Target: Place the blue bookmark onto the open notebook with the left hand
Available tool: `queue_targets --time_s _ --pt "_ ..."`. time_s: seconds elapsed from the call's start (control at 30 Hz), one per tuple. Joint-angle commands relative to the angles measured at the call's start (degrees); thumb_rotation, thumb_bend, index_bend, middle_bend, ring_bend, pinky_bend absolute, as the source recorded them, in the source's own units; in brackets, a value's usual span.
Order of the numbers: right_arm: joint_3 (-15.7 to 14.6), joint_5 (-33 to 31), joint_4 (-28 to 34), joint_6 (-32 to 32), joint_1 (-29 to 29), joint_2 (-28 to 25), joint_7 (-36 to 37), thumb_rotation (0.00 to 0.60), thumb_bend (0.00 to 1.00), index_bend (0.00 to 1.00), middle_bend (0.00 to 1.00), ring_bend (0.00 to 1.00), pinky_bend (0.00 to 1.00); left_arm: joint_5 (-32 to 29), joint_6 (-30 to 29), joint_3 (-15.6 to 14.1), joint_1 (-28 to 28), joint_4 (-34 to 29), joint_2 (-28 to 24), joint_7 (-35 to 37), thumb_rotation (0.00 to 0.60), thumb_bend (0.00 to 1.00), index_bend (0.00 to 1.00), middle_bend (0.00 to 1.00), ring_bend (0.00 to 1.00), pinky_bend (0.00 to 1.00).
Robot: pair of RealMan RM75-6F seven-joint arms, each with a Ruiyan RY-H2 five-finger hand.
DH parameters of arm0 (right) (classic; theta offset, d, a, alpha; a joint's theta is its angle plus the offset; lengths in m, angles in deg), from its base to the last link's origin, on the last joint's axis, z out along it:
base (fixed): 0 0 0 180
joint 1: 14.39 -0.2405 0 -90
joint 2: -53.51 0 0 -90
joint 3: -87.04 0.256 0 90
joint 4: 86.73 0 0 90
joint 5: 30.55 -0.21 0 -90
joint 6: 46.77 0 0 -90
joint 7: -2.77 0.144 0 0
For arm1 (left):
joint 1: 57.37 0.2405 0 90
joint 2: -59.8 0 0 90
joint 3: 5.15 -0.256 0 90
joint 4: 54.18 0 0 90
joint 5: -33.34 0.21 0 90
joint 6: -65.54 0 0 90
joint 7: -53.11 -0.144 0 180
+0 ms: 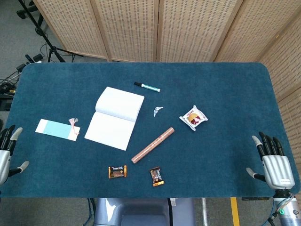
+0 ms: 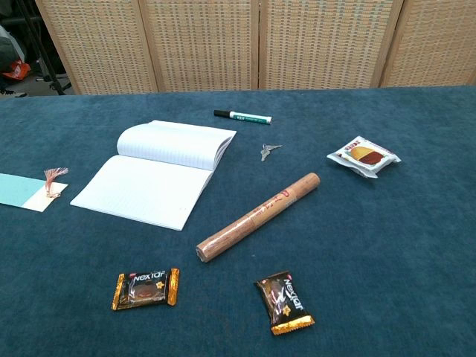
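Blue paper bookmark with pink tassel flat just left of open white notebook; left hand, right hand both spread, empty.

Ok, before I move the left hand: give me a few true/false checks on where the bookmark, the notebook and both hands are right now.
1. The blue bookmark already lies on the open notebook. False: it lies on the table, left of the notebook, apart from it.
2. The left hand holds nothing. True.
3. The right hand grips the brown tube. False: it is empty at the table's right edge.
4. The marker lies beyond the notebook. True.
5. The notebook is closed. False: it lies open.
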Motion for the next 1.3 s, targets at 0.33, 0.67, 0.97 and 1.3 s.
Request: queue_targets --time_s 0.33,0.67,0.97,1.3 --pt "-0.05 0.05 0.07 0.47 -0.34 0.18 -0.39 0.6 0.16 0.0 0.0 0.0 0.01 -1.09 0.98 0.26 -0.25 0.25 -0.16 0.32 0.6 0.14 0.0 0.0 0.0 0.0" --pt "-0.29 0.3 0.21 0.49 -0.37 0.37 -1.01 0.6 0.16 0.0 0.0 0.0 0.01 -0.97 2.01 0.07 -0.68 0.09 -0.38 0.87 0.6 0.14 0.0 0.0 0.0 0.0" --pt "-0.07 -0.27 0.36 1.79 -1.15 0.65 -1.39 0.6 0.16 0.0 0.0 0.0 0.01 -1.5 2.42 -0.04 -0.62 0.72 -0.23 0.94 0.6 0.14 0.0 0.0 0.0 0.0" --pt "-0.14 0.15 0.45 1.69 -1.35 0.62 -0.94 0.6 0.16 0.0 0.0 0.0 0.01 -1.82 1.97 0.0 -0.17 1.14 -0.31 1.72 0.6 0.14 0.0 0.0 0.0 0.0"
